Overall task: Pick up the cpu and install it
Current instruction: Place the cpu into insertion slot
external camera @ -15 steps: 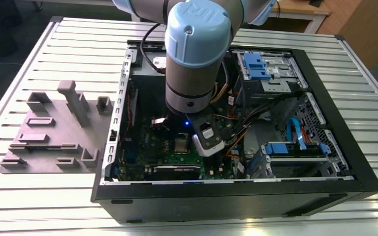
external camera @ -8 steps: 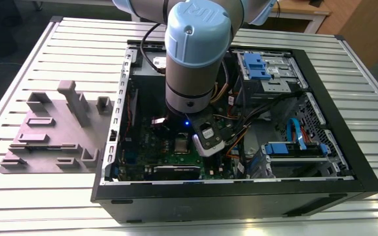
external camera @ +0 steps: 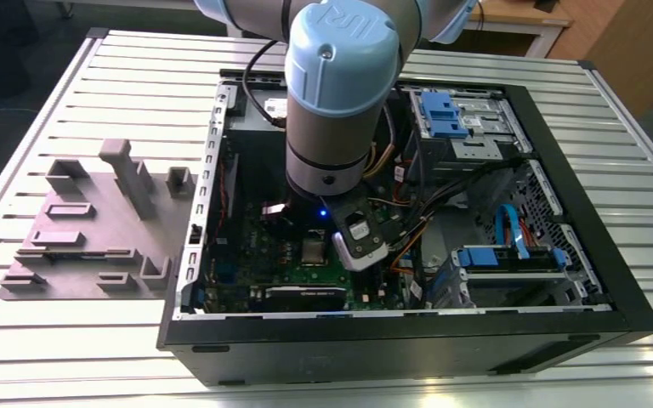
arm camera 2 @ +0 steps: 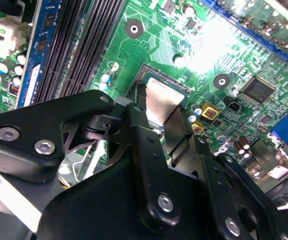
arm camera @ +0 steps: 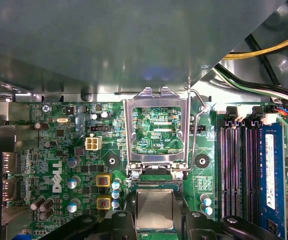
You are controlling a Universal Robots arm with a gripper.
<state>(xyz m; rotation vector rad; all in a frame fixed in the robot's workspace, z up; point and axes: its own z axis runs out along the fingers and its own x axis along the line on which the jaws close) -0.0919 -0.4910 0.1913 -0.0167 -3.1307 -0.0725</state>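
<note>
The cpu (arm camera: 155, 210) is a small square chip with a silvery top, lying flat over the socket on the green motherboard (arm camera: 69, 150). My gripper (arm camera: 155, 214) has a black finger against each of two opposite sides of the chip and is part open around it. In the second wrist view the cpu (arm camera 2: 160, 97) shows between the same fingers (arm camera 2: 140, 120), just above the socket. The metal socket frame (arm camera: 156, 95) stands flipped open beside the chip, with its wire lever (arm camera: 196, 125) raised. In the exterior view the arm (external camera: 332, 102) reaches straight down into the open computer case (external camera: 599, 289).
Long black memory slots (arm camera: 239, 165) run beside the socket. Bundled cables (external camera: 417, 221) and blue drive bays (external camera: 451, 115) fill the case on the exterior view's right. A grey fixture with upright holders (external camera: 88, 229) stands on the slatted table at the exterior view's left.
</note>
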